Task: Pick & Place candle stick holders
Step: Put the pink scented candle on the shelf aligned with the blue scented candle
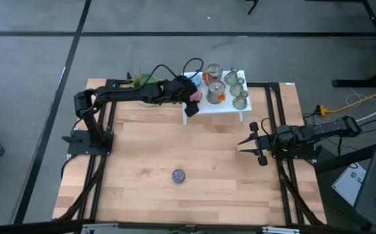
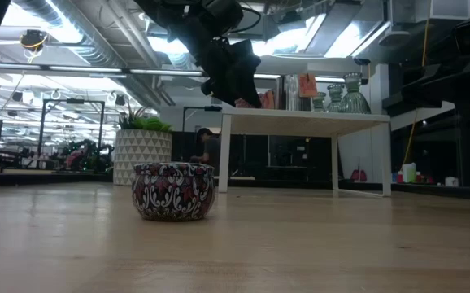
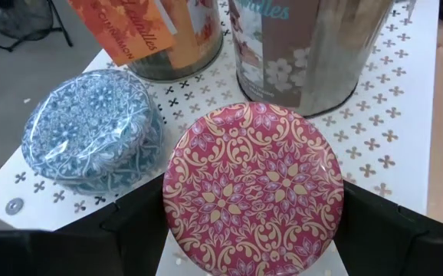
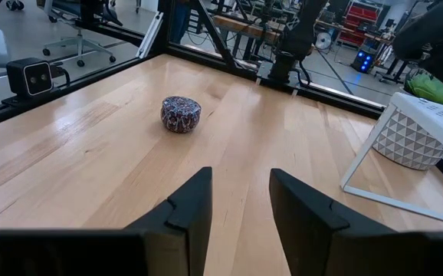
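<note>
1. 3 candle stick holders (image 1: 237, 86) are seen on the far right part of the small white shelf (image 1: 240, 109), grouped close together and upright; in the low view they (image 2: 342, 94) show as grey-green tapered shapes on the shelf top. None is between any fingers.

2. The left gripper (image 1: 192, 96) is at the shelf's left end, well apart from the holders. A pink patterned tin (image 3: 254, 182) sits between its fingers (image 3: 141, 218), which are spread about as wide as the tin; whether they press on it cannot be told for certain, though they appear to hold it.

3. Just beside those fingers a blue patterned tin (image 3: 91, 132) rests on the shelf, and beyond the pink tin 2 tall jar candles (image 3: 306, 46) stand.

4. The right gripper (image 1: 256, 144) waits well above the table's right side, its fingers (image 4: 187, 207) parted with a clear gap and nothing between them. Ahead of them, well apart, a purple patterned tin (image 4: 181, 113) lies on the wooden table (image 1: 142, 149); it is also seen in the low view (image 2: 174, 190).

5. As judged from this, 1 tin is already down on the table and 1 is in hand, while all 3 holders are untouched on the shelf, so the named task is not yet begun for them.

6. A potted plant (image 1: 139, 80) stands beyond the left arm.
</note>
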